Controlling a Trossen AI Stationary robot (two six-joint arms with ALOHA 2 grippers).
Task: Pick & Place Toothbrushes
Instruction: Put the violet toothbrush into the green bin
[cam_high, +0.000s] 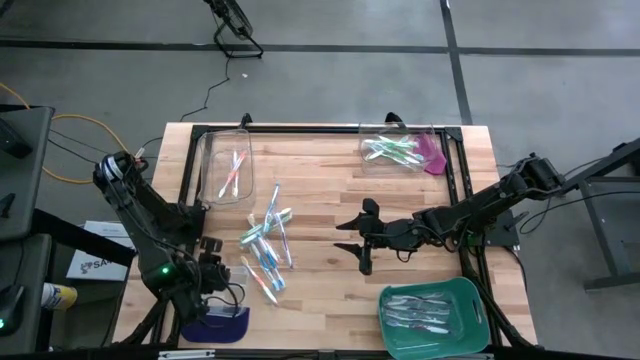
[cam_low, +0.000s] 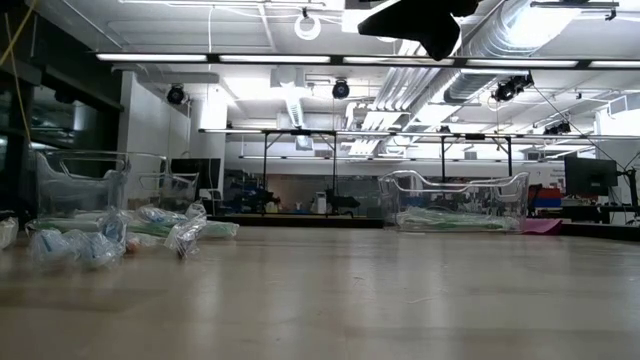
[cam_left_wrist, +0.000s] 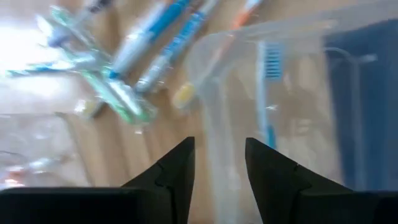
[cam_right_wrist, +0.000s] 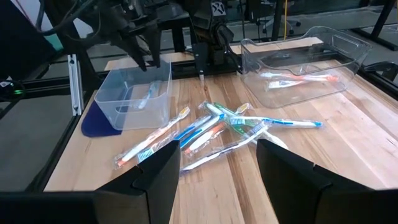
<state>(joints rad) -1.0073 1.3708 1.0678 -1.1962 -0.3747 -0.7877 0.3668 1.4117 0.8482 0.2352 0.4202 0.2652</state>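
- Table (cam_high: 330, 180): wooden top, black frame rails on its edges.
- Left gripper (cam_high: 215, 283): at the 7 o'clock corner of the table, above the small clear bin (cam_high: 222, 320) that sits on a blue mat (cam_high: 205, 330). In the left wrist view the two fingers (cam_left_wrist: 171, 174) stand apart with nothing between them; the bin wall and one blue toothbrush (cam_left_wrist: 268, 93) inside the bin show just beyond the tips.
- Same bin in the right wrist view (cam_right_wrist: 134, 93): one brush lies in it, and the left arm hangs over its far rim.
- Right gripper (cam_high: 362, 238): near table centre, slightly toward 4 o'clock, pointing toward 9 o'clock. Fingers (cam_right_wrist: 155, 171) half open, empty, clear of the table top.
- Loose toothbrushes (cam_high: 268, 240): a scattered pile between centre and 8 o'clock, some in clear wrappers; blue, green and orange handles cross one another. Right wrist view shows the pile (cam_right_wrist: 217, 127) just ahead of the open fingers, not touching them.
- Clear bin at 11 o'clock (cam_high: 225, 165): holds a few pink-orange brushes.
- Clear bin at 1 o'clock (cam_high: 400, 148): holds green brushes; a pink mat (cam_high: 434, 155) lies under its right end.
- Green tray (cam_high: 432, 312) at 5 o'clock: holds several pale brushes.
- Low view: wrapped brushes (cam_low: 110, 235) at the left; a bin with green brushes (cam_low: 455, 205) farther back.
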